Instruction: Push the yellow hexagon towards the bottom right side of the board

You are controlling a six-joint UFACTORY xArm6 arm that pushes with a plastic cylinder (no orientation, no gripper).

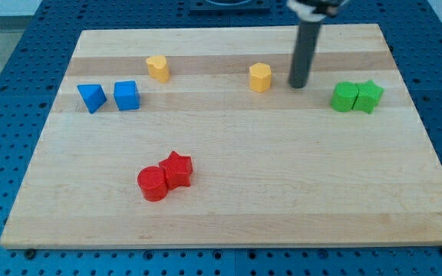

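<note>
A pale wooden counter (229,207) is seen lying on a blue perforated base (21,46). The yellow hexagon (260,77) is stood upright near the view's top, its facing not discernible. No pincer is fitted; my tip (298,84) is set just right of it.

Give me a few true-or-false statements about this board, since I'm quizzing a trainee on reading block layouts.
1. My tip is just to the view's right of a yellow block, with a small gap. True.
2. The two red blocks lie far apart. False: they touch.
3. The two green blocks sit near the view's right edge. True.
4. The two blue blocks sit at the view's bottom. False: they sit upper left.
</note>
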